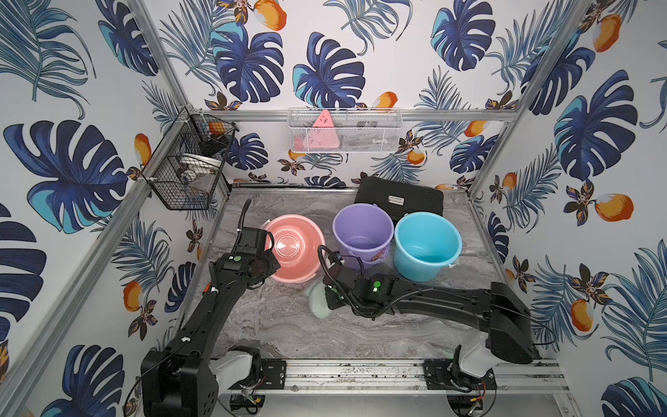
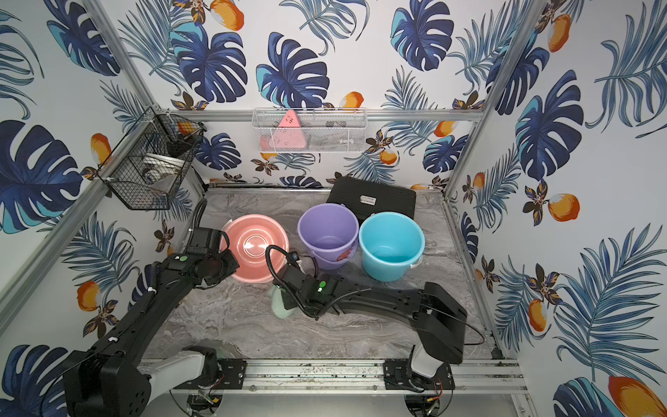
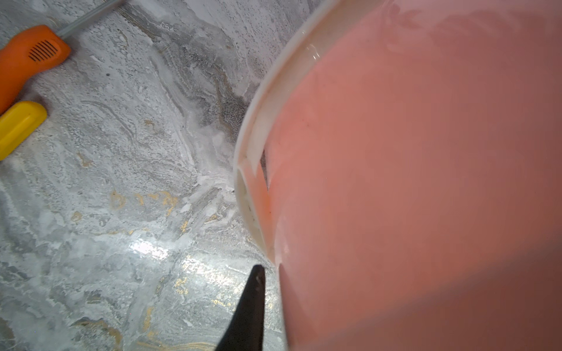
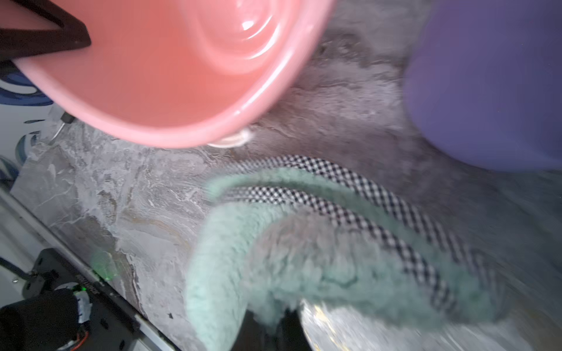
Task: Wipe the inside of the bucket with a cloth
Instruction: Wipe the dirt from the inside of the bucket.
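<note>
Cloth (image 4: 304,258) bunched, pinched tight in right fingers (image 4: 292,331), low over counter (image 1: 288,325) just beside pink bucket (image 1: 294,249). Left fingers (image 3: 251,307) clamp its rim, bucket tipped open toward cloth. Next: feed cloth past rim, press on inner wall, sweep round; left arm steadies tilt.

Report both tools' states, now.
Left tool: closed on the pink bucket rim.
Right tool: closed on the cloth.

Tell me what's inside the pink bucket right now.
The pink bucket shows bare wall and ringed bottom, nothing loose. The cloth is outside, in the right pincer. The left arm covers the wall nearest it.
</note>
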`<action>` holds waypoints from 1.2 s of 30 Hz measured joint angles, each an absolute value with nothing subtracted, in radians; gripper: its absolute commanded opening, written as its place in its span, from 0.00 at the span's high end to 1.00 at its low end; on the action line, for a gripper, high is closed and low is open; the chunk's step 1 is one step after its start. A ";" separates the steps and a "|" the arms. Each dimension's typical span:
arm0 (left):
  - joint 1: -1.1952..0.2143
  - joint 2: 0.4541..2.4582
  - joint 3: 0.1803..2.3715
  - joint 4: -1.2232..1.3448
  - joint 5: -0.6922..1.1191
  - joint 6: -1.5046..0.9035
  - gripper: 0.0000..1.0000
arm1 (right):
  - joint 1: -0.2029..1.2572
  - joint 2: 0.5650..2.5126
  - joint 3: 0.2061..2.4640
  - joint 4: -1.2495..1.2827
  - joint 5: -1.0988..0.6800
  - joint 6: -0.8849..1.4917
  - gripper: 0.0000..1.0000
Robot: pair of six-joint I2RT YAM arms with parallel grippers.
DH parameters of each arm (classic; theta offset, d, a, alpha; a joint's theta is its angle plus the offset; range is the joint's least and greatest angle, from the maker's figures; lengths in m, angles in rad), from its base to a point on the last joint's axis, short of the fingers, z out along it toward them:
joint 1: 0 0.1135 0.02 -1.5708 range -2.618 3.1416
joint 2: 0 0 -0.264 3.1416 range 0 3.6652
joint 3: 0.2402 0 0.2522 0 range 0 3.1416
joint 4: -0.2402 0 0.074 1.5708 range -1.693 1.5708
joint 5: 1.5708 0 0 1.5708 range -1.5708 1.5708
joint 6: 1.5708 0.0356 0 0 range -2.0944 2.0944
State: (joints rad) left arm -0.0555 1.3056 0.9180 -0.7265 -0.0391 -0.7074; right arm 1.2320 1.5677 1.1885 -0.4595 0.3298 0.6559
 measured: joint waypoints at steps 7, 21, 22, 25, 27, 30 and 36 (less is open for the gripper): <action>-0.056 1.288 0.918 -0.720 -0.010 -0.707 1.00 | 1.411 1.404 1.234 -0.545 0.621 0.643 1.00; -0.057 1.203 0.949 -0.805 0.092 -0.654 1.00 | 1.277 1.799 1.625 -0.366 0.792 0.335 1.00; -0.057 1.207 0.946 -0.809 0.107 -0.650 1.00 | 1.264 1.831 1.656 -0.367 0.778 0.321 1.00; -0.057 1.217 0.927 -0.810 0.152 -0.636 1.00 | 1.229 1.927 1.736 -0.365 0.757 0.285 1.00; -0.057 1.226 0.926 -0.812 0.180 -0.633 1.00 | 1.208 1.988 1.770 -0.366 0.748 0.250 1.00; -0.057 1.236 0.932 -0.815 0.212 -0.633 1.00 | 1.184 2.098 1.838 -0.390 0.755 0.200 1.00; -0.057 1.268 0.982 -0.837 0.245 -0.633 1.00 | 1.150 2.182 1.872 -0.445 0.762 0.129 1.00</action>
